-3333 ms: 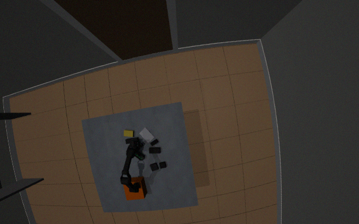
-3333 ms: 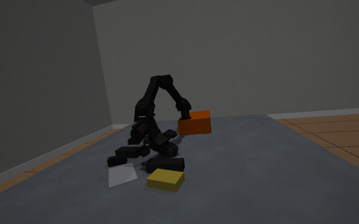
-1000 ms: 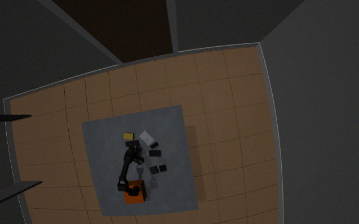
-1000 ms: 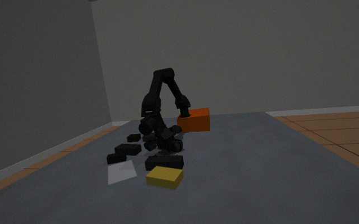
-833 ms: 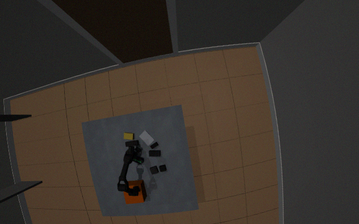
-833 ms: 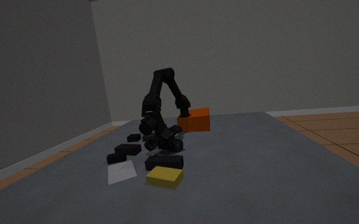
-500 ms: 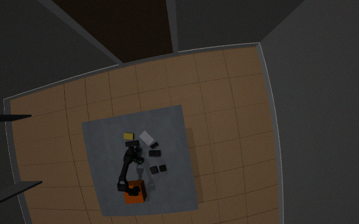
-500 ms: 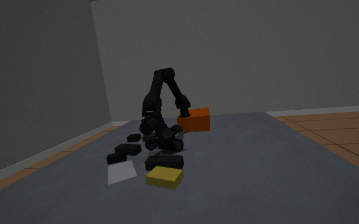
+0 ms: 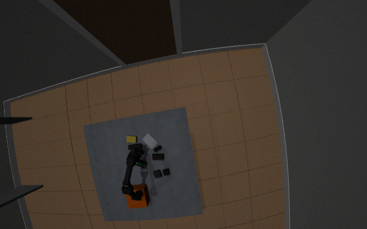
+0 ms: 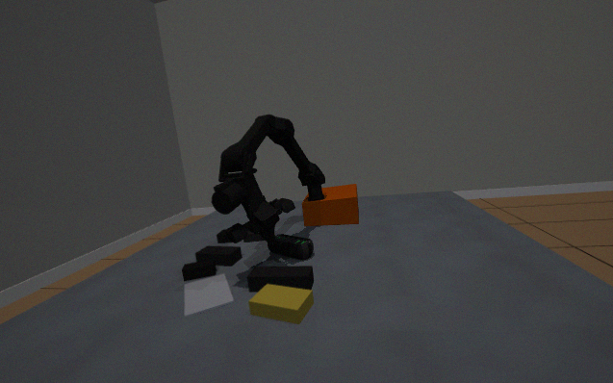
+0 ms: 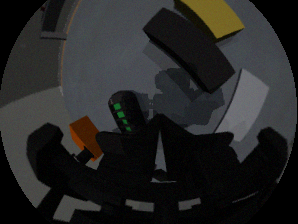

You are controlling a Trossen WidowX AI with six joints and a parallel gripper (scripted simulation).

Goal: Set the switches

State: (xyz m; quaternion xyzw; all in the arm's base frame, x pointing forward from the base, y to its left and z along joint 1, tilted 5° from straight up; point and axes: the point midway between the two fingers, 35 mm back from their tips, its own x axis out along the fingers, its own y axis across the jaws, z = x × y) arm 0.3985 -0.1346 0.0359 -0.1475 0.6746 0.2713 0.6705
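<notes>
The dark grey controller unit (image 9: 143, 164) (image 10: 290, 247) (image 11: 132, 105) lies on the bench beside my gripper. Its switch face shows several green switch ends, in a row in the wrist view. Single switch settings are too small and dark to read, and the end of the row is hidden behind a finger in the wrist view. The label does not show. Whether the unit sits fully flat is unclear. My gripper (image 10: 271, 240) (image 11: 158, 116) is shut and empty, pointing down close to the unit's side. In the overhead view the arm covers the fingertips.
A long dark block (image 9: 135, 147) (image 10: 280, 278) (image 11: 190, 50), a yellow block (image 9: 131, 139) (image 10: 281, 297) (image 11: 212, 17) and a pale plate (image 9: 150, 140) (image 10: 207, 294) (image 11: 245, 105) lie nearby. Several smaller dark blocks lie to one side. An orange block (image 9: 137, 203) (image 10: 339, 209) (image 11: 86, 131) stands at the arm's base.
</notes>
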